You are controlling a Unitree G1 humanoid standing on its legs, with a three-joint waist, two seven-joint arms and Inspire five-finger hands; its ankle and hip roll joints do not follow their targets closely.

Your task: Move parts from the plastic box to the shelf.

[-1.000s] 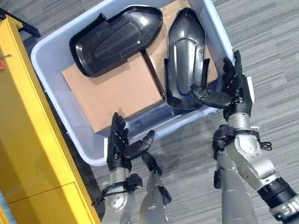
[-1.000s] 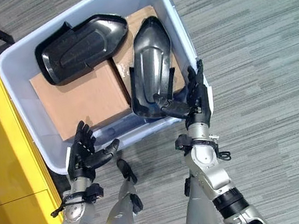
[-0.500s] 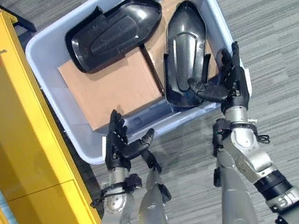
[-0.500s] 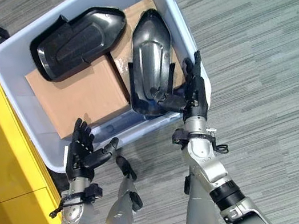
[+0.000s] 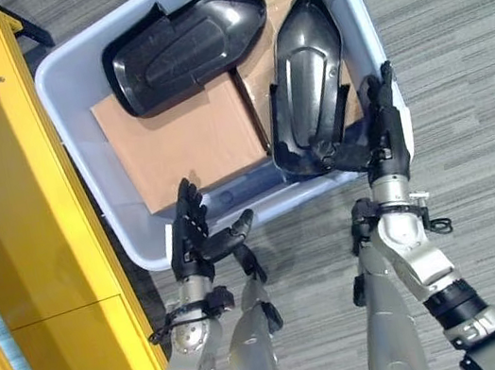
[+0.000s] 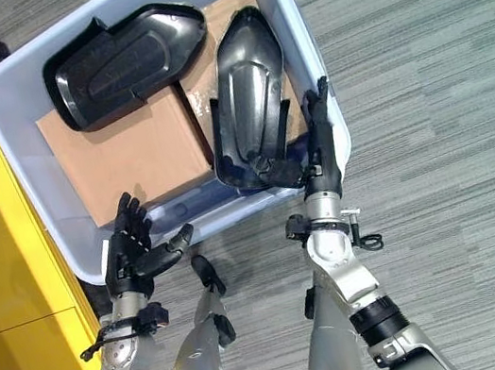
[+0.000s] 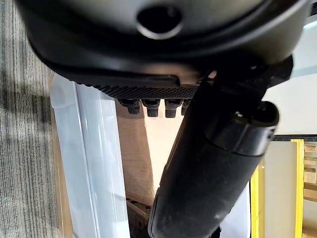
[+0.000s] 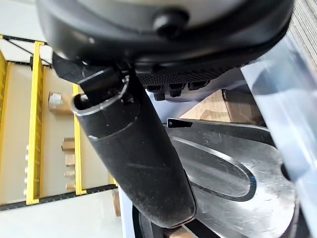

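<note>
Down on the grey carpet [image 5: 451,34], the pale plastic box [image 5: 70,101] holds two black moulded parts on brown cardboard [image 5: 183,144], one part [image 5: 185,47] lying across the far end and the other part [image 5: 309,88] along the right wall; no writing can be read on any of them. The right hand [image 5: 379,128] reaches over the box's right rim with fingers straight and thumb touching the near end of the right-side part, gripping nothing. The left hand [image 5: 194,237] hovers spread open at the box's near wall, beside the yellow shelf [image 5: 12,207].
</note>
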